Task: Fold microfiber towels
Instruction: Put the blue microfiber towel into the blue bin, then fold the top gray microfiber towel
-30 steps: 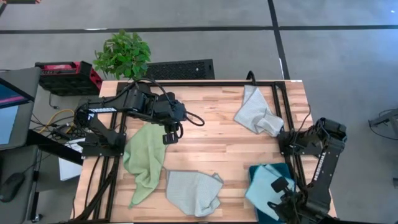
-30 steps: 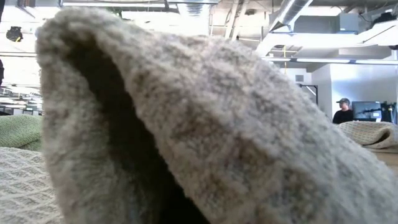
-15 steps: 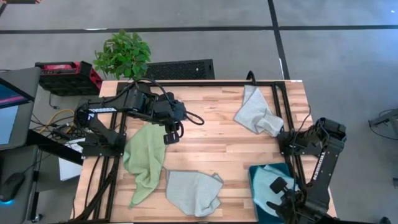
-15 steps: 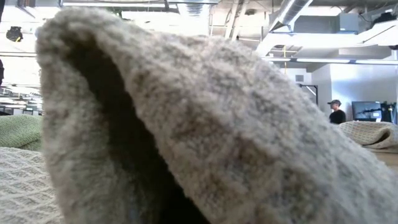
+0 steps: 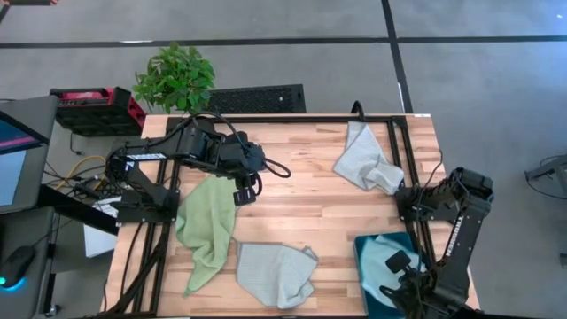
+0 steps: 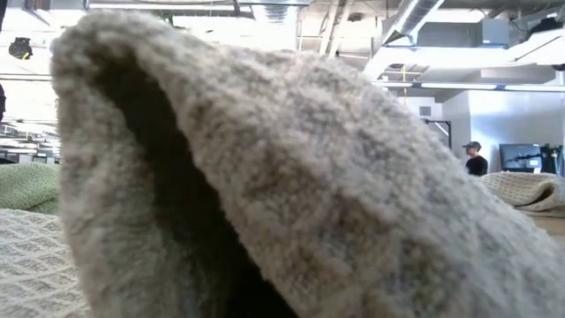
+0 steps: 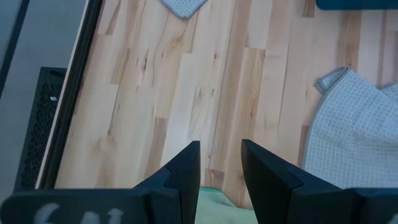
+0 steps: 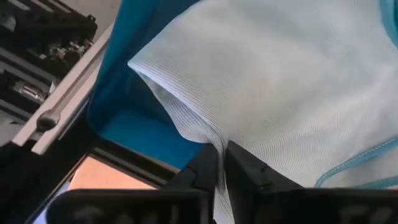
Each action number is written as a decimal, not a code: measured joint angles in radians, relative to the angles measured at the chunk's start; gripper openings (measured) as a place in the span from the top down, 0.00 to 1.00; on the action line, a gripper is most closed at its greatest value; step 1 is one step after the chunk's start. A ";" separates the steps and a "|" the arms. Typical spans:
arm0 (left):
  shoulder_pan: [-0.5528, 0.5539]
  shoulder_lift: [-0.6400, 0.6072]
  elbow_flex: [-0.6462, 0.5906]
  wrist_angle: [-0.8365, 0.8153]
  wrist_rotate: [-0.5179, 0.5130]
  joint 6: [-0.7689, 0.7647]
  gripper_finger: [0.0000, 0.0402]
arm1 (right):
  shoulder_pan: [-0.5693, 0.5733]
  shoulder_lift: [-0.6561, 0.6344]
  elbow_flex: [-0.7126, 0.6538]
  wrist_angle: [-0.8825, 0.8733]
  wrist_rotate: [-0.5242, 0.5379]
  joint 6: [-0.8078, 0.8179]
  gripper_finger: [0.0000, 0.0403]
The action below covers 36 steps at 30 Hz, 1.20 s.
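At about five o'clock on the table point(image 5: 301, 177) the right pincer point(image 8: 222, 163) sits low over the teal bin point(image 5: 366, 245), its narrow jaws pinched on a fold of the light blue towel point(image 8: 280, 81) that lies bunched inside the bin. The hold looks thin, taken on a single ridge of cloth near the bin wall, so the likely failure is the towel sliding out as it is lifted, or its trailing part catching the rim and tugging the bin along. The left pincer point(image 7: 221, 163) hovers near ten o'clock, jaws parted and holding nothing, high above the table near the upper right edge of the light green towel point(image 5: 206, 229), which sprawls crumpled toward seven o'clock. One pale grey-blue towel point(image 5: 275, 270) lies rumpled at six o'clock, its upper left corner beside the green one's right edge; the other grey-blue towel point(image 5: 365, 161) is heaped at two o'clock beside the frame rail. None looks folded. A close grab on the green towel could drag its neighbour too. The low view is blocked by towel pile, with a person point(image 6: 475, 159) far behind in the room.
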 joint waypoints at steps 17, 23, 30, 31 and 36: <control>0.000 0.000 0.000 0.000 0.000 0.000 0.73 | -0.001 0.000 0.000 -0.009 0.099 0.098 0.71; 0.000 0.000 0.000 -0.001 0.000 0.006 0.73 | -0.015 0.000 0.000 -0.035 0.124 0.138 0.71; -0.005 0.000 0.000 -0.021 0.000 0.008 0.73 | -0.067 -0.004 0.000 -0.201 0.302 0.395 0.71; -0.004 0.000 0.000 -0.021 0.000 0.008 0.73 | -0.078 -0.009 0.000 -0.229 0.318 0.440 0.71; -0.004 0.000 0.000 -0.025 0.000 0.016 0.73 | -0.186 -0.078 -0.001 -0.229 0.367 0.599 0.71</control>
